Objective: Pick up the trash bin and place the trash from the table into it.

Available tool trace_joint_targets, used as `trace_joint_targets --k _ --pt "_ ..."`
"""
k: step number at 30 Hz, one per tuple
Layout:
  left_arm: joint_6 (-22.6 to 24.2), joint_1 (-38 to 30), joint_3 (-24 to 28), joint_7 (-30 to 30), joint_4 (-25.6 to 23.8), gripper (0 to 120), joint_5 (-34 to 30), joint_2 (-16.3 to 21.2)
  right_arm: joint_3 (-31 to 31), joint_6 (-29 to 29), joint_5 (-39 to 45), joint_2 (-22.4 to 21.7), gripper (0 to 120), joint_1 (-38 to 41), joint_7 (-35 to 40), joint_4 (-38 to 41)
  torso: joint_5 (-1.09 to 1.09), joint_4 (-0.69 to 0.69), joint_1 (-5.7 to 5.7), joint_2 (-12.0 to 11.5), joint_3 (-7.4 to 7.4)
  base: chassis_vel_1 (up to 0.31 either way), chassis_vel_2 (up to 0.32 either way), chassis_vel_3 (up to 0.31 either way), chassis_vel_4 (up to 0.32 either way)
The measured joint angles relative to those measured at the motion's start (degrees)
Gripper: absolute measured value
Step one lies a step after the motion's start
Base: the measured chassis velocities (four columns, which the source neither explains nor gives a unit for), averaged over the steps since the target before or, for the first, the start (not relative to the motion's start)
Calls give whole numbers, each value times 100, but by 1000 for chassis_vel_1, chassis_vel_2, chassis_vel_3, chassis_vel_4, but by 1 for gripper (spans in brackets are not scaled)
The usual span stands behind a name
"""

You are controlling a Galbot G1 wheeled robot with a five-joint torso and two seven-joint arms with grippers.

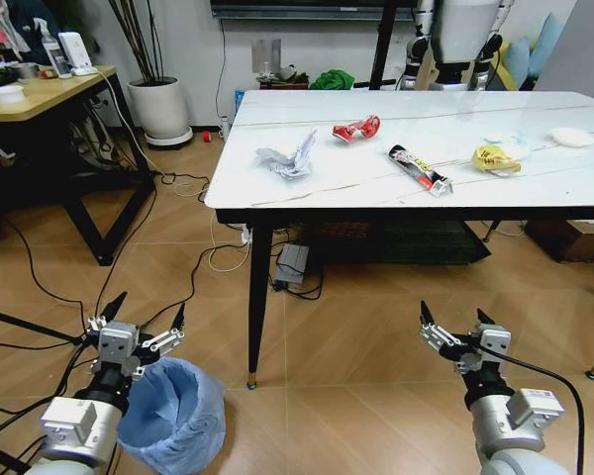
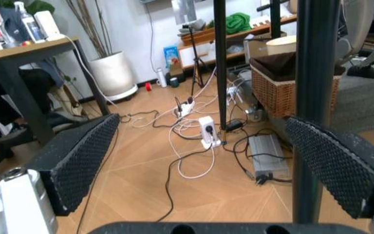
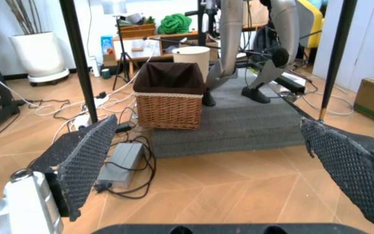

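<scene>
Bin (image 1: 178,416) with blue bag liner stands on the wood floor (image 1: 356,386), in front of the tabletop's near left leg (image 1: 256,297) and just right of the left arm. Not held; nothing visible inside.

Left pincer (image 1: 144,322) hangs just above and behind the bin rim, fingers spread wide, released. In the left wrist view both pads (image 2: 83,161) stand well apart with only floor and cables (image 2: 194,141) between them.

Right pincer (image 1: 455,325) hovers low over the floor to the right, well apart from the bin, also released. In the right wrist view its pads (image 3: 86,158) frame a wicker basket (image 3: 169,97) beyond.

Tabletop (image 1: 376,183), white marble-look, carries the trash in a loose row:
- clear-silver wrapper (image 1: 289,156), leftmost
- crushed red can (image 1: 357,129), farther back
- black stick pack (image 1: 419,168), near the middle
- yellow wrapper (image 1: 495,158), with white tissue (image 1: 510,143) touching behind it
- white lid (image 1: 573,137), near the right edge

All pieces lie flat and untouched.

Yellow-wood desk (image 1: 40,99) stands at far left; a white planter (image 1: 160,107) sits between it and the tabletop.
</scene>
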Motion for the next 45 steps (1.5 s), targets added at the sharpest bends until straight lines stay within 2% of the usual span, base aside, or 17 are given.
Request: trace_joint_targets --k 21,45 --pt "-24 -27 -37 -16 -71 100 113 -72 -52 4 -75 0 100 -7 -6 38 0 0 -142 -454 -314 0 0 0 0" --pt "-44 111 -25 -21 -68 100 156 -46 -56 24 -54 0 100 -12 11 29 0 0 -276 -1014 -739 0 0 0 0"
